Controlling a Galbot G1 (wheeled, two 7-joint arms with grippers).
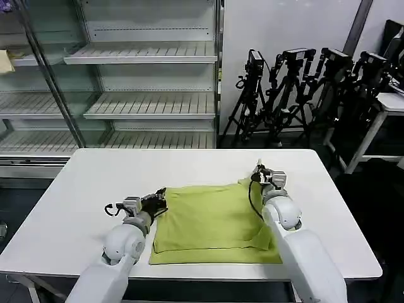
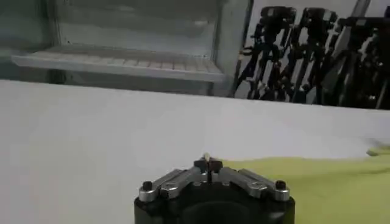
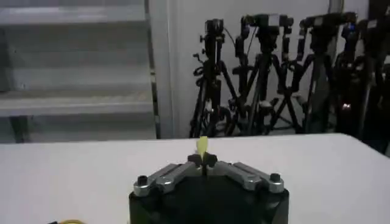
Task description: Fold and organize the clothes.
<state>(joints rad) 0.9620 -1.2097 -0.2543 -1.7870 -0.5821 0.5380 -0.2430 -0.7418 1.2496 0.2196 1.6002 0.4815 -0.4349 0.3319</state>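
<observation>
A white table [image 1: 76,189] carries the lime T-shirt [image 1: 211,221], spread flat near its near edge, centre-right. The left gripper [image 1: 160,197] pinches the shirt's far-left corner, fingers closed. The right gripper [image 1: 257,172], closed likewise, clamps a scrap of fabric at the far-right corner.

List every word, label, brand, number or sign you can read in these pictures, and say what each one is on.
None can be read.
T-shirt: plain green side up, no print or lettering showing.
Table: no markings.
Shelves: no labels visible.
Tripods: any markings too small to read.
Left hand and right hand, at the shirt's far corners: no legible text.
</observation>
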